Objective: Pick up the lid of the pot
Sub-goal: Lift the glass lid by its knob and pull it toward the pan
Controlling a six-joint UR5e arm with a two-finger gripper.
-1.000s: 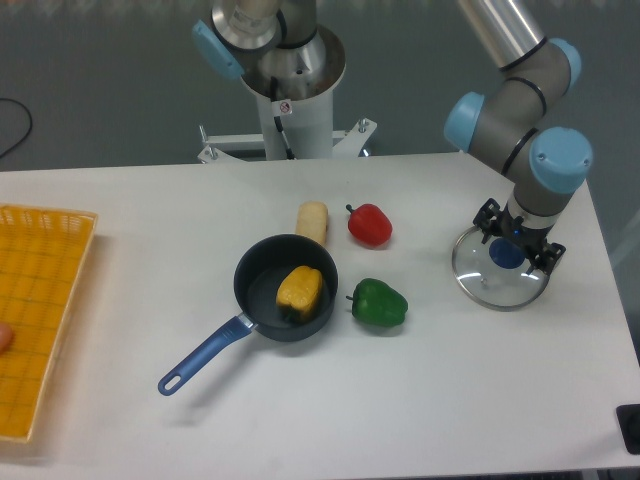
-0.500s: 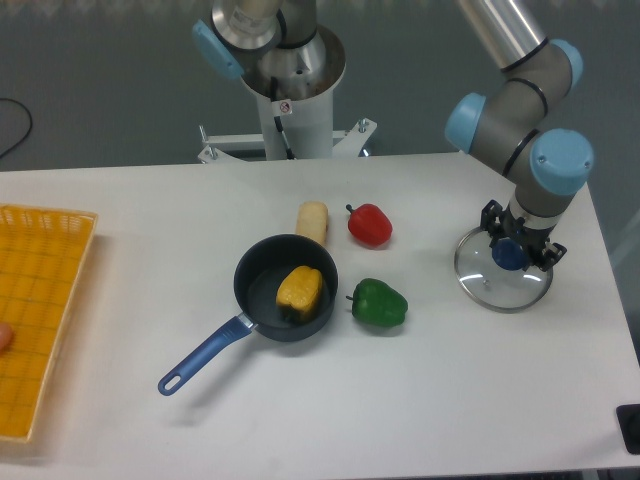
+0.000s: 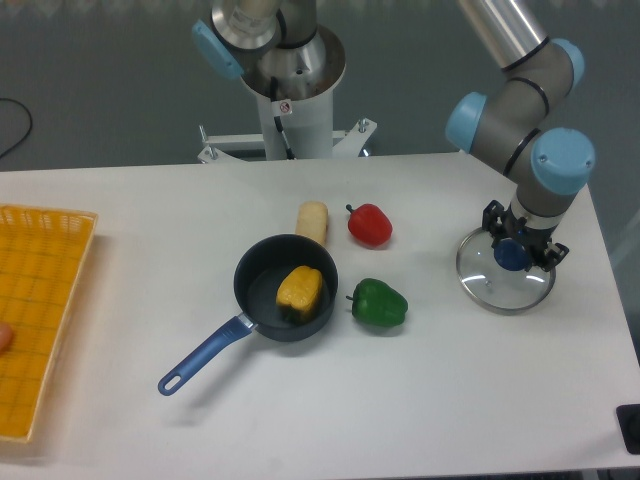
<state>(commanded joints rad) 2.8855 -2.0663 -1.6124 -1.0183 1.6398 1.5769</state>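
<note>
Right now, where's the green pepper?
In the camera view, the green pepper sits just right of the black pan and below the red pepper, left of the glass lid.

"Reading the clock from the pan [image 3: 260, 285]?"
"Finding a bin [image 3: 42, 265] at nine, an object [image 3: 313, 223] at one, a pepper [image 3: 370, 226] at two, another pepper [image 3: 379, 303] at three, the lid [image 3: 488, 289] farther that way."
"Finding anything inside?"
"Holding a vegetable [image 3: 299, 290]; pointing the handle [image 3: 205, 355] toward eight."

1 yellow crate [image 3: 50, 300] — cropped left.
</note>
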